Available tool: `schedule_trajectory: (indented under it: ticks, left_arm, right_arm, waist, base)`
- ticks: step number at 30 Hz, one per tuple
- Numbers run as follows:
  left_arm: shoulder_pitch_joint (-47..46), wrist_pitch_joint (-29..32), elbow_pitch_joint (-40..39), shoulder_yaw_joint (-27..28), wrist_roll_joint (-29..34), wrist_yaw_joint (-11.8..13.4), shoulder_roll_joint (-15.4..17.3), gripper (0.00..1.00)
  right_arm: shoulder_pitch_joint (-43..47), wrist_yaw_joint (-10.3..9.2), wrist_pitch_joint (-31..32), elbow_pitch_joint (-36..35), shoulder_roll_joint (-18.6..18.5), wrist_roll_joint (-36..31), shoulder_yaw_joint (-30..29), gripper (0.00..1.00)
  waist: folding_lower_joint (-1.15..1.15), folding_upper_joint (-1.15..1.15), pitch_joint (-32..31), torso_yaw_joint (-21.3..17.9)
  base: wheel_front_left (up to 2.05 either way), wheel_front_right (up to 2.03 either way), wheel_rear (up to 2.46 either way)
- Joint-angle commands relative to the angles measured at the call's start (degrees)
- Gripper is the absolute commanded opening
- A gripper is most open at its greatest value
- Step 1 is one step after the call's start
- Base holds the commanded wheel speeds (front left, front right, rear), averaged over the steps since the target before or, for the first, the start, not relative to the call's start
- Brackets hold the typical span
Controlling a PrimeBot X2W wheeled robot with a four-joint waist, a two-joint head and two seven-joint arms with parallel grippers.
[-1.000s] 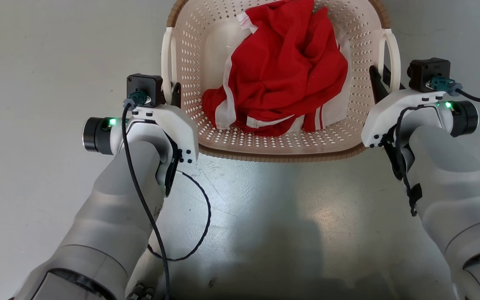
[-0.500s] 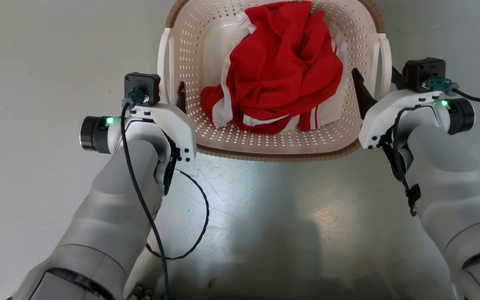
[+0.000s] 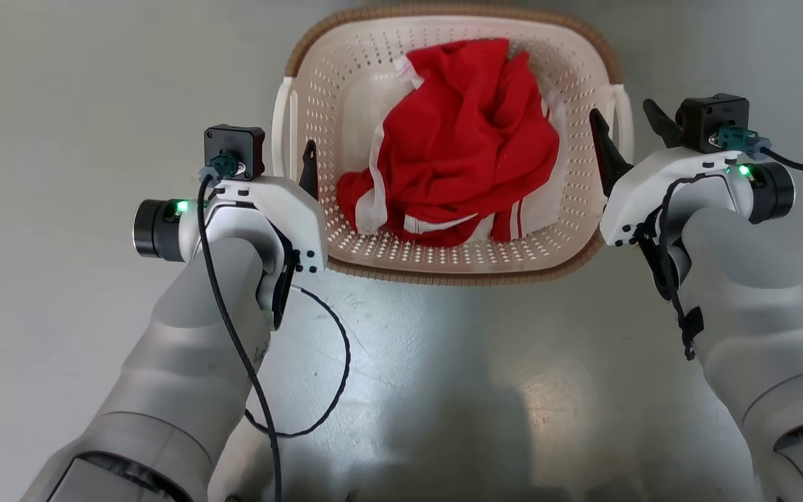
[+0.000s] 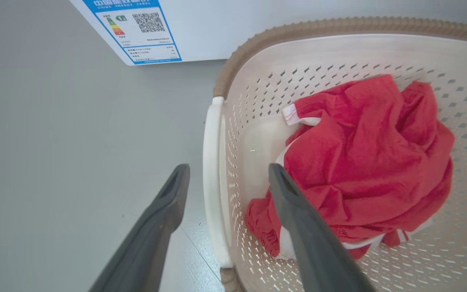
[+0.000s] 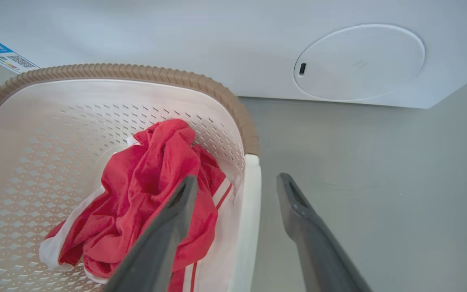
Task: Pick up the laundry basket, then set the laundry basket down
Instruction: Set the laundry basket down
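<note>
Two grippers are in position at the small cream-white perforated plastic laundry basket with its brown woven-look rim, one at each short side. I read the laundry basket as resting on the glossy grey floor, directly ahead of the robot and just in front of the base of a white appliance. That panel carries a round cover and a blue-edged printed label. A crumpled red garment with white trim lies inside the basket, towards the right wall and the centre of the base. On the left gripper I see the fingers apart. In the left wrist view, the left gripper straddles the white left loop handle. One finger is outside over the floor and the other is inside the basket, in front of the red garment. A gap shows on both sides of the handle, so nothing is clamped. The right gripper mirrors this, its fingers also spread. In the right wrist view, the right gripper has the white right loop handle between its fingers. The inner finger crosses in front of the red garment inside the basket, and the outer finger is over bare floor. I see no contact between either finger and that handle. Both pale forearms reach forward from the lower corners of the head view, with green indicator lights lit at the wrists.
</note>
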Motion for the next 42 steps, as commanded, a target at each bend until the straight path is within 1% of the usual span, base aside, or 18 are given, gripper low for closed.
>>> schedule_trajectory:
  ticks: [1,9,16,20,25,26,35,37,38,42]
  left_arm:
    - [2.06,-0.29,-0.36,1.56,0.90,0.49,1.73,1.00]
    - [6.31,-0.29,-3.71,4.43,2.78,0.32,2.67,1.00]
    - [13.01,-0.29,-10.51,9.07,5.36,0.44,3.76,1.00]
    - [18.04,-0.29,-14.70,11.41,7.84,-0.10,3.91,1.00]
    - [24.93,-0.29,-20.59,14.21,11.60,-0.29,4.13,1.00]
    - [24.93,-0.29,-20.59,14.21,11.60,-0.29,4.13,1.00]
    - [38.33,-0.29,-35.11,20.97,17.57,1.02,3.74,1.00]
    - [41.10,-0.29,-38.31,22.30,18.82,1.05,3.65,1.00]
    - [43.67,-0.29,-41.28,23.47,19.92,1.08,3.54,1.00]
    - [48.43,-0.29,-46.84,25.48,21.63,1.15,3.29,1.00]
  right_arm:
    - [3.11,0.35,-0.77,-1.04,1.75,-0.12,0.45,1.00]
    - [6.91,0.35,-0.77,-5.31,1.75,0.23,0.14,1.00]
    - [13.64,0.35,-0.77,-13.01,1.75,2.09,-0.89,1.00]
    - [18.42,0.35,-0.77,-17.92,1.75,4.65,-1.64,1.00]
    - [25.09,0.35,-0.77,-24.30,1.75,5.38,-1.33,1.00]
    - [25.09,0.35,-0.77,-24.30,1.75,5.38,-1.33,1.00]
    - [36.47,0.35,-0.78,-35.04,1.75,5.06,-1.59,1.00]
    - [38.68,0.35,-0.78,-37.08,1.75,5.36,-1.52,1.00]
    - [40.63,0.35,-0.78,-39.13,1.75,5.96,-1.50,1.00]
    - [44.24,0.35,-0.78,-42.99,1.75,6.21,-1.80,1.00]
  waist:
    - [0.00,0.00,-1.57,-0.27]
    - [0.00,0.00,-7.94,-0.94]
    - [0.00,0.00,-15.21,-1.58]
    - [0.00,0.00,-19.73,-1.80]
    - [0.00,0.00,-25.23,-2.04]
    - [0.00,0.00,-25.23,-2.04]
    - [0.00,0.00,-32.79,-2.62]
    - [0.00,0.00,-33.99,-2.80]
    - [0.00,0.00,-35.01,-3.02]
    - [0.00,0.00,-37.00,-3.41]
  base:
    - [0.00,0.00,0.00]
    - [0.00,0.00,0.00]
    - [0.00,0.00,0.00]
    - [0.00,0.00,0.00]
    - [0.00,0.00,0.00]
    - [0.00,0.00,0.00]
    - [0.00,0.00,0.00]
    - [0.00,0.00,0.00]
    - [0.00,0.00,0.00]
    - [0.00,0.00,0.00]
